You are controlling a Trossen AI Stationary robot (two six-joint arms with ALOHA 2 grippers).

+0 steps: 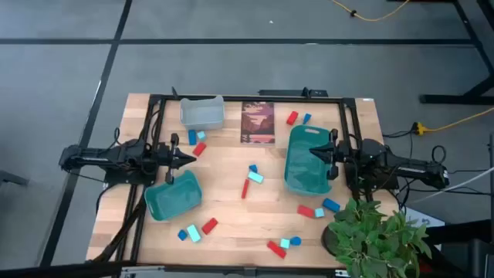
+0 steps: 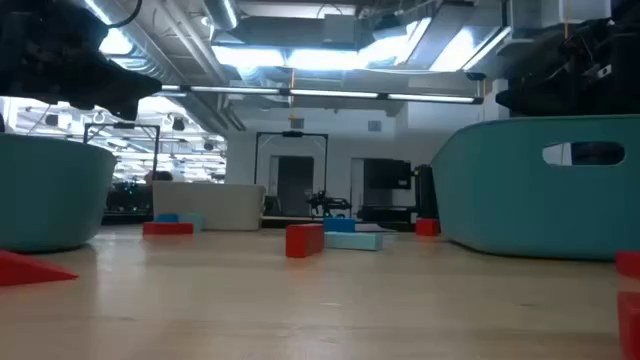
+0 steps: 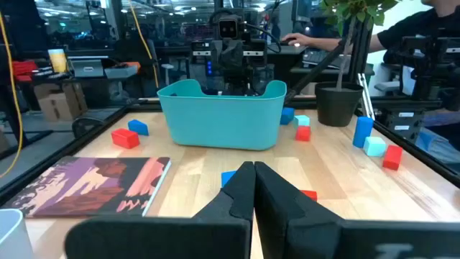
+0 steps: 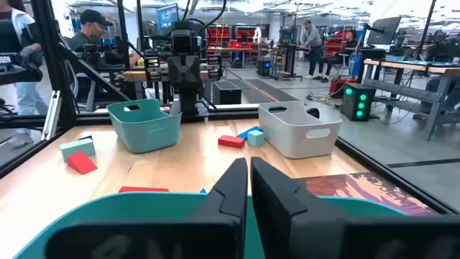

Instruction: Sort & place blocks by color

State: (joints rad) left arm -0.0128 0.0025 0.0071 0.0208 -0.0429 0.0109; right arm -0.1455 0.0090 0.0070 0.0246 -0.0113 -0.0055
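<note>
Red, dark blue and cyan blocks (image 1: 253, 177) lay scattered over the wooden table (image 1: 231, 224), none in a bin. The left gripper (image 1: 187, 159), fingers together and empty, hovered above the table just behind the small teal bin (image 1: 174, 197). The right gripper (image 1: 313, 154), likewise closed on nothing, hung over the large teal bin (image 1: 297, 174). Farther back stood a grey bin (image 1: 202, 111) beside the picture card (image 1: 258, 122).
</note>
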